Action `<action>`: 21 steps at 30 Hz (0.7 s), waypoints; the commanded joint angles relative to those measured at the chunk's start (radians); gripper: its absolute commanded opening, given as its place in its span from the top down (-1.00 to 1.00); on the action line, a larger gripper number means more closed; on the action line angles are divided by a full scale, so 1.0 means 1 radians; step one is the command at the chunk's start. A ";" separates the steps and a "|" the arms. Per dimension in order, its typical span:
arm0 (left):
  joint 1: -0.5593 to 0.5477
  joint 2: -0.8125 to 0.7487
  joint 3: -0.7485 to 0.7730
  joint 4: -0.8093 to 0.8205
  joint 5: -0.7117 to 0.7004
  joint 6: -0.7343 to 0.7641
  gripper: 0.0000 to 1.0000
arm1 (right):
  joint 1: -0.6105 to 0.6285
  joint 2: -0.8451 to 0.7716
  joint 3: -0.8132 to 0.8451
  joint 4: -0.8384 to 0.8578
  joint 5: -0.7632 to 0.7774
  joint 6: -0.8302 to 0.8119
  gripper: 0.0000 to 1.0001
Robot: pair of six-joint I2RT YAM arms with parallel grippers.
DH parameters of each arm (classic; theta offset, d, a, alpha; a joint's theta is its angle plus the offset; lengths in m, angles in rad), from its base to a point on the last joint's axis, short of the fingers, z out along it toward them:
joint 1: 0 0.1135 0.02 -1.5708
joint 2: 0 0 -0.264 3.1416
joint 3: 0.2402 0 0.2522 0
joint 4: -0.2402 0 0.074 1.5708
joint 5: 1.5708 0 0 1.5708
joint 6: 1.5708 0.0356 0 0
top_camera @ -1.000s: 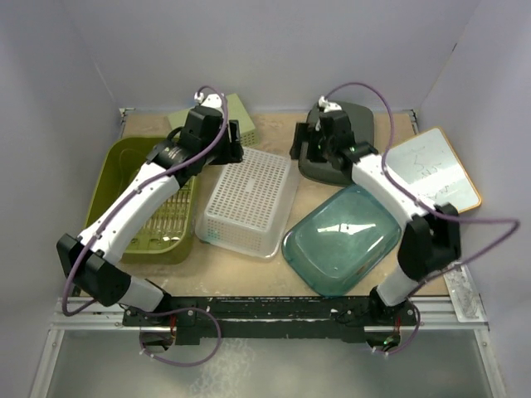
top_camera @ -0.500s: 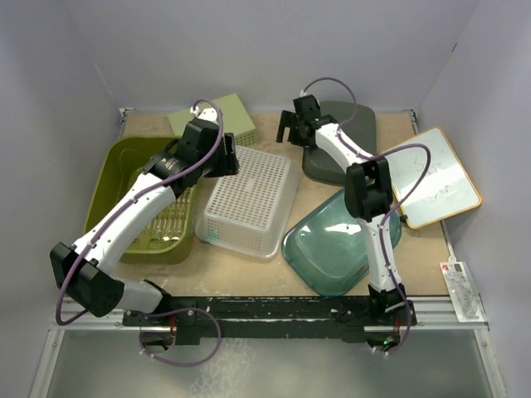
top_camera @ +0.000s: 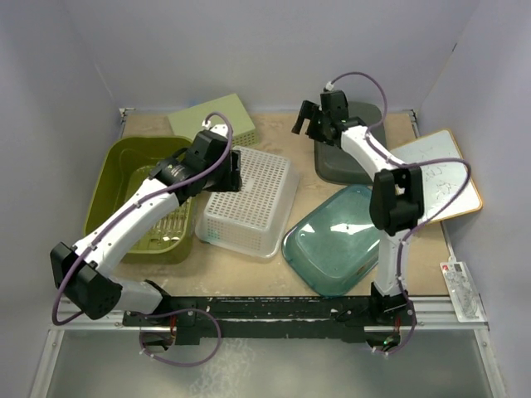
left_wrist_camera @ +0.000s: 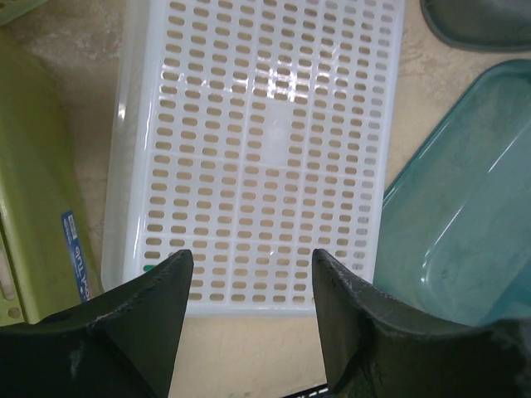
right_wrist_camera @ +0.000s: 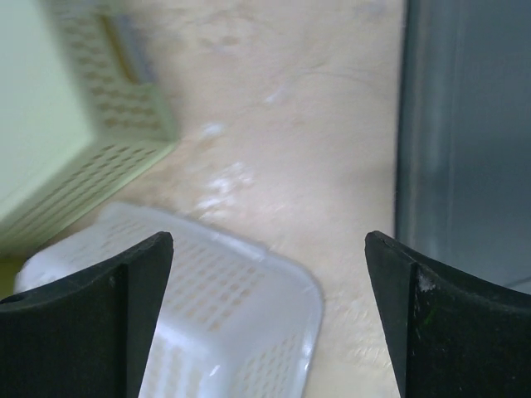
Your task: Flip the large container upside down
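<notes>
Right gripper (right_wrist_camera: pixel 267 249), jaws spread wide and empty, hovers just left of the large dark grey container (top_camera: pixel 338 166), which lies base-up at the back, right of centre; left gripper (left_wrist_camera: pixel 249 261), likewise released, hangs above the white perforated basket (left_wrist_camera: pixel 265 141).

Fingers spread, the left gripper (left_wrist_camera: pixel 249 264) hung above the white basket (left_wrist_camera: pixel 265 124), green bin (left_wrist_camera: pixel 33 207) at nine o'clock, teal container (left_wrist_camera: pixel 465 207) at four.

Top external high at the near edge, facing down on the table (top_camera: pixel 241 269), left wrist close over white perforated basket (left_wrist_camera: pixel 265 141), right wrist low, sharing its corner.
</notes>
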 commanded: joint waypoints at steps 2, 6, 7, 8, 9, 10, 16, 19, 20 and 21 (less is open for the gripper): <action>-0.039 -0.076 -0.035 -0.064 -0.018 0.028 -0.11 | 0.017 -0.295 -0.221 0.254 -0.243 -0.037 -0.99; -0.123 -0.102 -0.054 -0.171 -0.092 0.009 -0.07 | 0.017 -0.475 -0.467 0.336 -0.327 -0.089 -0.99; -0.148 -0.110 -0.057 -0.197 -0.109 -0.024 -0.07 | 0.017 -0.516 -0.518 0.331 -0.333 -0.099 -0.99; -0.173 -0.120 -0.062 -0.214 -0.121 -0.051 -0.06 | 0.017 -0.553 -0.562 0.317 -0.338 -0.113 -0.99; -0.196 -0.128 -0.071 -0.227 -0.123 -0.078 -0.06 | 0.016 -0.587 -0.598 0.303 -0.325 -0.128 -0.99; -0.219 -0.136 -0.088 -0.233 -0.125 -0.111 -0.06 | 0.016 -0.620 -0.631 0.283 -0.305 -0.146 -0.99; -0.273 -0.133 -0.255 -0.123 -0.116 -0.224 -0.06 | 0.016 -0.771 -0.767 0.185 -0.194 -0.206 -1.00; -0.271 -0.108 -0.272 0.004 -0.165 -0.212 -0.07 | 0.015 -0.817 -0.789 0.155 -0.174 -0.216 -1.00; -0.270 -0.093 -0.268 0.028 -0.185 -0.199 -0.08 | 0.016 -0.827 -0.793 0.149 -0.170 -0.217 -0.99; -0.264 -0.074 -0.258 0.073 -0.206 -0.177 -0.09 | 0.016 -0.835 -0.796 0.143 -0.166 -0.218 -0.99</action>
